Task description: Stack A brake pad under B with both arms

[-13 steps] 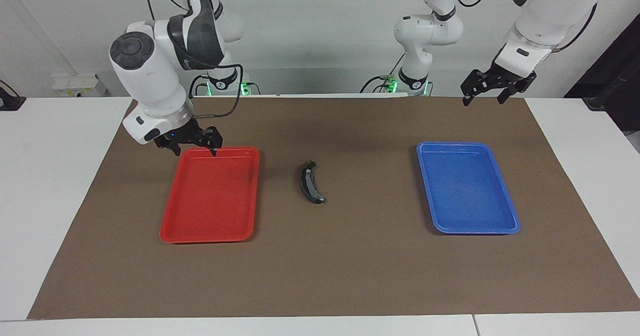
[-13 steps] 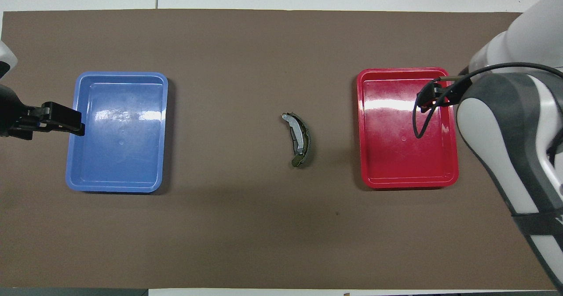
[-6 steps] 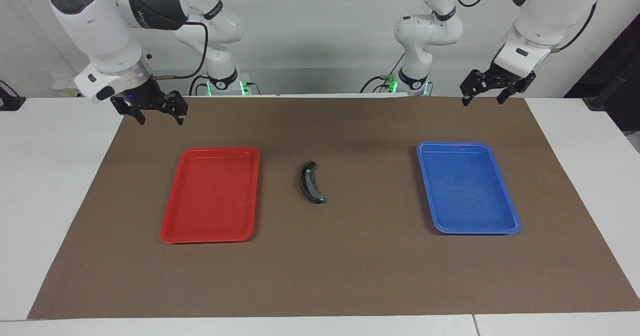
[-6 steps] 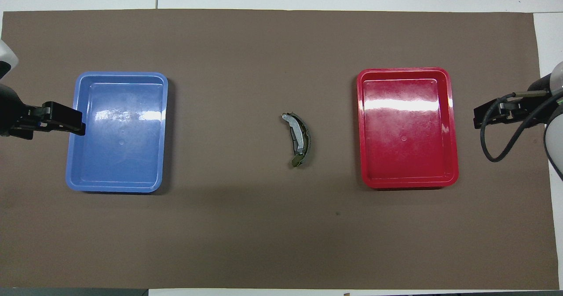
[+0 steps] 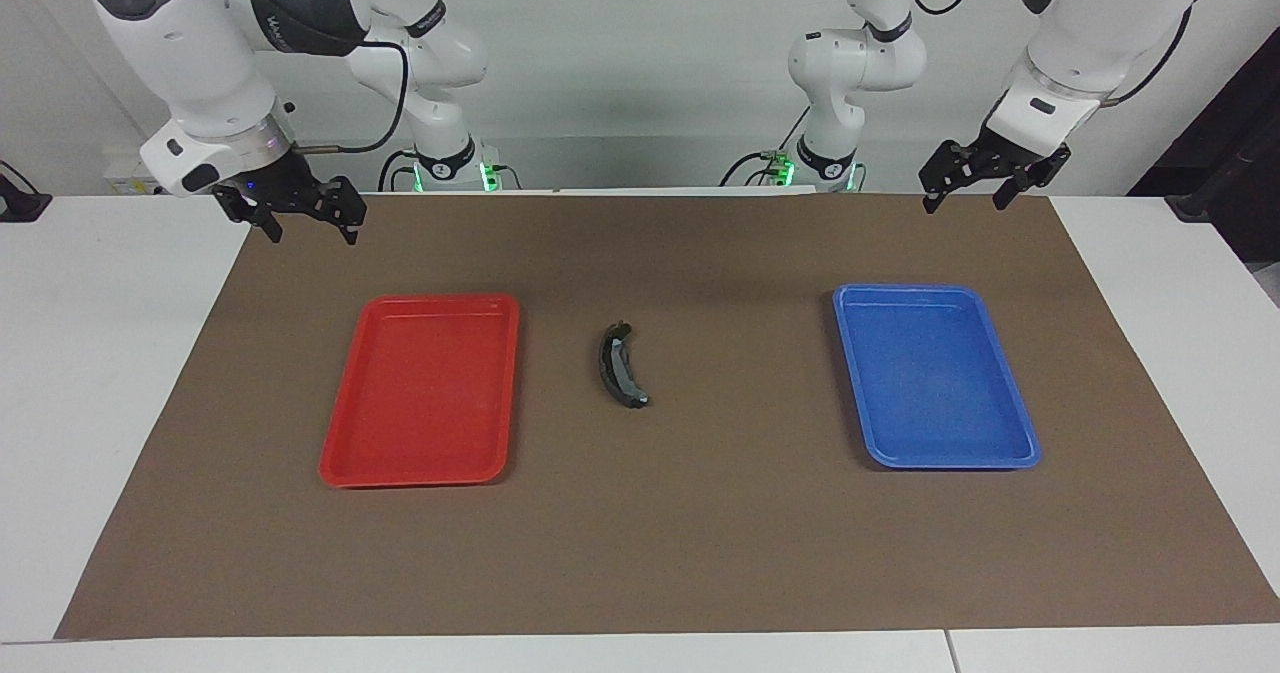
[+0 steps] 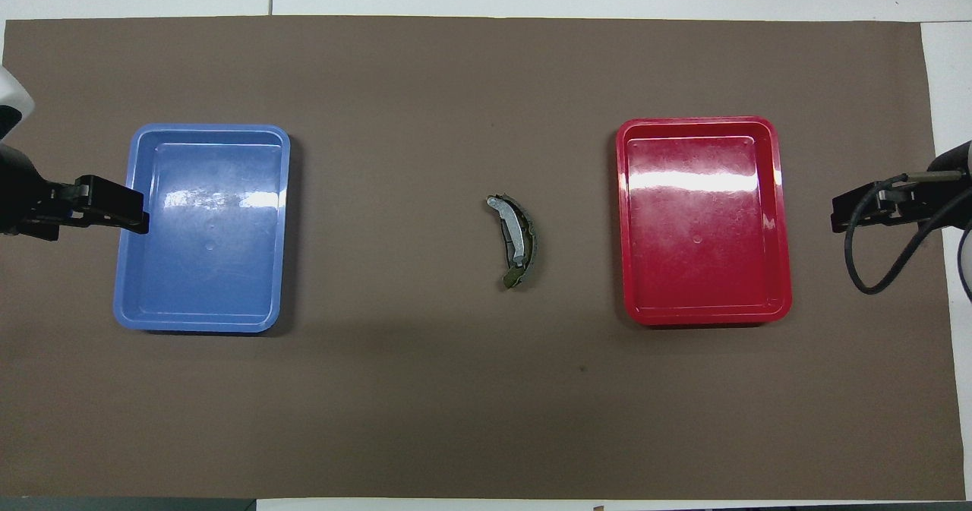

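A white table (image 5: 90, 373) before a pale wall carries a brown mat (image 5: 700, 533). On it lie a blue tray (image 5: 1010, 398) below the left gripper (image 5: 965, 193) and a red tray (image 5: 345, 433) below the right gripper (image 5: 310, 223); both grippers hang raised with jaws spread wide, holding nothing. The stacked pads, B (image 5: 620, 365) over the A brake pad (image 6: 529, 249), rest on the mat between the trays, well apart from both grippers.

No legible text, labels or nos. anywhere; arm lettering too small.
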### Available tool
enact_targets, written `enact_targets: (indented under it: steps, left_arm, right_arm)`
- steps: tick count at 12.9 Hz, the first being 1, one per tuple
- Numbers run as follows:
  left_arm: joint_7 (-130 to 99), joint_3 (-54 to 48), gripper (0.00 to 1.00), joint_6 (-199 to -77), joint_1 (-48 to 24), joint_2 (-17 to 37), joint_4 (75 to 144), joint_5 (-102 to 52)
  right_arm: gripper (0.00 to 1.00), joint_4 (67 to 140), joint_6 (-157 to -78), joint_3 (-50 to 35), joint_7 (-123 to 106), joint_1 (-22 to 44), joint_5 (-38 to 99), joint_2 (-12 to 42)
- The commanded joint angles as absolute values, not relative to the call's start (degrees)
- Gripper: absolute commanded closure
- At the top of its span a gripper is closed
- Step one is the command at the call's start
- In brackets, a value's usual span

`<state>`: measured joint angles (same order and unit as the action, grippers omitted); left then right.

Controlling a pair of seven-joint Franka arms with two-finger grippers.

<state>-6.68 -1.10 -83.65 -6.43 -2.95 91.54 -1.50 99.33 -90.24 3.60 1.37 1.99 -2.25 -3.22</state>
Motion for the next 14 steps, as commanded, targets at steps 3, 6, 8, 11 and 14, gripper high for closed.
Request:
enact_targets:
  steps: [3, 6, 8, 11, 14]
  left_arm:
    - [-6.50, -0.88, 0.01, -84.90, -6.77, -3.60, 92.72, -2.02]
    - [-6.50, -0.88, 0.01, -84.82, -6.77, -3.60, 92.81, -2.02]
    - [-6.50, -0.97, 0.01, -84.73, -6.77, -3.60, 92.81, -2.02]
    - [-6.50, -0.88, 0.01, -84.73, -6.77, -3.60, 92.81, -2.02]
    - [-6.50, -0.97, 0.01, -84.73, -6.77, -3.60, 92.90, -2.02]
  right_arm:
    - [0.01, 100.81, -91.31, 5.10, 0.79, 2.46, -2.46, -4.57]
    - [0.01, 101.42, -90.88, 6.06, 0.70, 2.29, -2.46, -5.71]
    - [0.01, 101.34, -90.09, 6.15, 0.44, 2.29, -2.46, -6.68]
    - [0.01, 100.46, -89.39, 6.15, 0.44, 2.29, -2.46, -7.21]
    - [0.01, 98.88, -88.77, 6.15, 0.44, 2.28, -2.46, -6.51]
